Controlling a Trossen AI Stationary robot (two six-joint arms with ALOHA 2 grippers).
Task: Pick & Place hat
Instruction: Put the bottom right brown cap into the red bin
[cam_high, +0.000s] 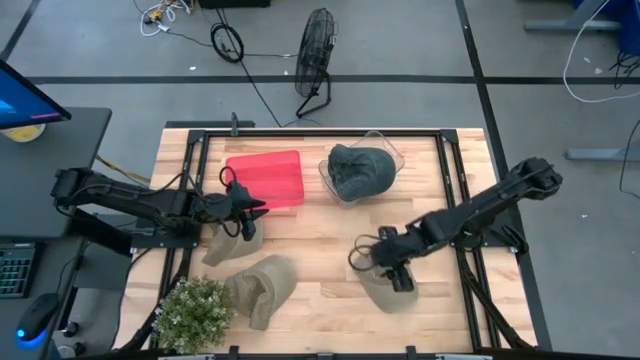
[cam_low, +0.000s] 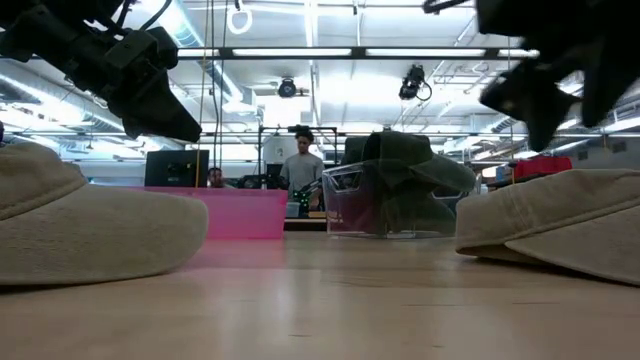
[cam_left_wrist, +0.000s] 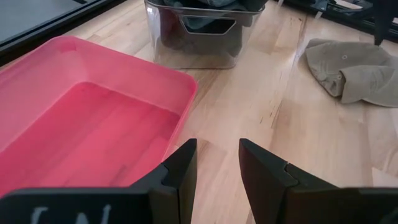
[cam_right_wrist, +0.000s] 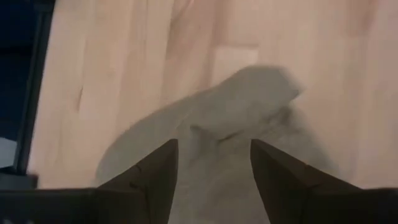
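Three beige hats lie flat on the wooden table. One hat (cam_high: 393, 293) is at the near right, and my right gripper (cam_high: 400, 278) hovers open just above it, pointing down; the right wrist view shows its fingers (cam_right_wrist: 214, 149) standing on either side of the hat's crown (cam_right_wrist: 249, 106). A second hat (cam_high: 225, 247) lies at the left, and a third (cam_high: 265, 287) nearer the front. My left gripper (cam_high: 258, 212) is open and slanted down above the second hat's far edge, beside the red bin (cam_high: 266, 178). Its fingers (cam_left_wrist: 217, 149) hold nothing.
A clear bin (cam_high: 362, 172) behind the table's middle holds a dark hat (cam_high: 358, 168). The red bin (cam_left_wrist: 81, 118) has nothing in it. A potted plant (cam_high: 195, 312) stands at the near left corner. A black frame (cam_high: 450, 170) borders the table, and bare wood (cam_high: 320, 250) lies between the arms.
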